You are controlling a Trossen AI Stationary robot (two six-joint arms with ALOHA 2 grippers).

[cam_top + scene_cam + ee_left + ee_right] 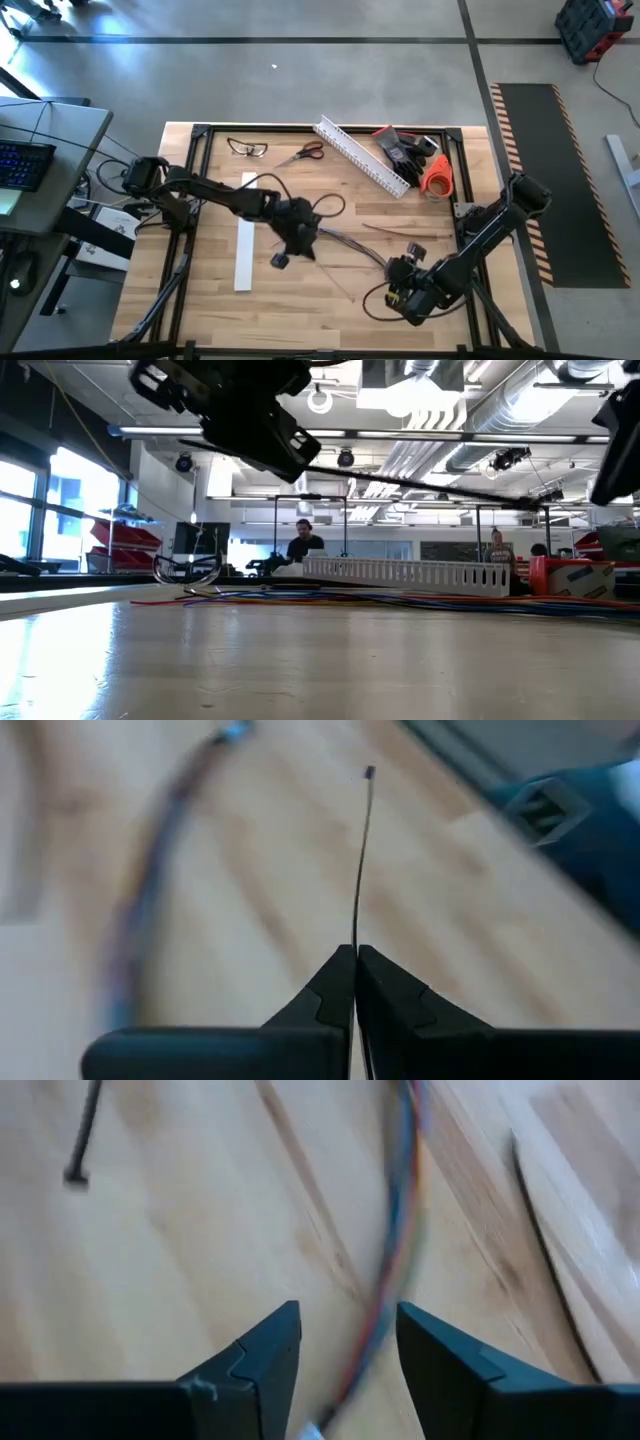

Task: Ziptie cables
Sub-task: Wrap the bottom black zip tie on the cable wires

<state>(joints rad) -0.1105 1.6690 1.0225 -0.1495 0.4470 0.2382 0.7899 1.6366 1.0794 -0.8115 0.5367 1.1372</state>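
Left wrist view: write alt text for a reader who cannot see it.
The left gripper is shut on a thin dark ziptie, which stands out past the fingertips over the wooden table and ends in a small square head. The cables run blurred along the table to one side.

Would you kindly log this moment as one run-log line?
left gripper: shut on ziptie | right gripper: open, above cables | step: cables not yet tied
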